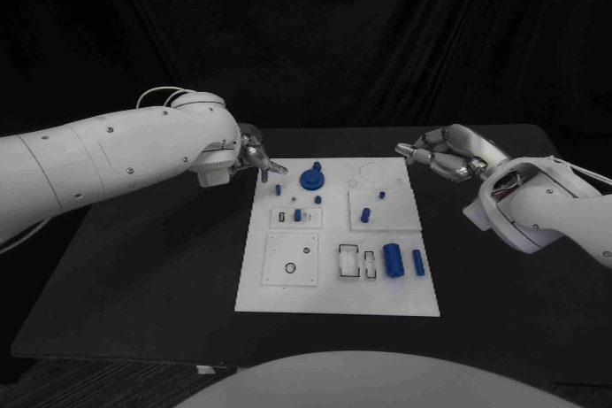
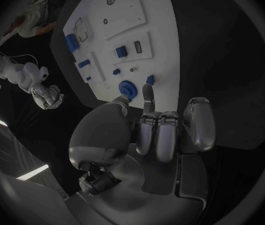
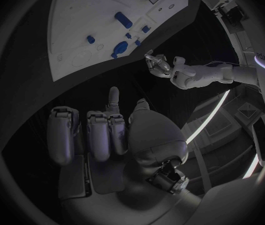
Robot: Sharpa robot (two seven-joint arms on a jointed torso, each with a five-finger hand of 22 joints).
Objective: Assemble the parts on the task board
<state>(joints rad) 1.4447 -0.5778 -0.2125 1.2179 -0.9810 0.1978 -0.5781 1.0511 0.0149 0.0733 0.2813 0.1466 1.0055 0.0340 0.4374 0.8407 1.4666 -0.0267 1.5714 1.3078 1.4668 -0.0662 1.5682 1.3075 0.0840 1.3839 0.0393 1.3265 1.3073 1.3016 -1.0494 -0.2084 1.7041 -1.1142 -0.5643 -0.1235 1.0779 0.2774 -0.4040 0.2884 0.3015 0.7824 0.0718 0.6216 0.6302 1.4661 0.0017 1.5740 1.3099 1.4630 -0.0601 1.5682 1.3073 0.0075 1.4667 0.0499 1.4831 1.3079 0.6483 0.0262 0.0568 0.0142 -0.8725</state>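
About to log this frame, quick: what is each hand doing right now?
Left hand: fingers mostly curled in, holding nothing.
Right hand: fingers mostly curled in, holding nothing.

One task board (image 1: 334, 293), about eight blue parts (image 1: 393, 259), two hands (image 1: 256, 157).

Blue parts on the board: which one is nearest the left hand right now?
The small upright blue peg, near the board's far left corner. It lies just beside the left hand; the other blue parts sit farther from that hand.
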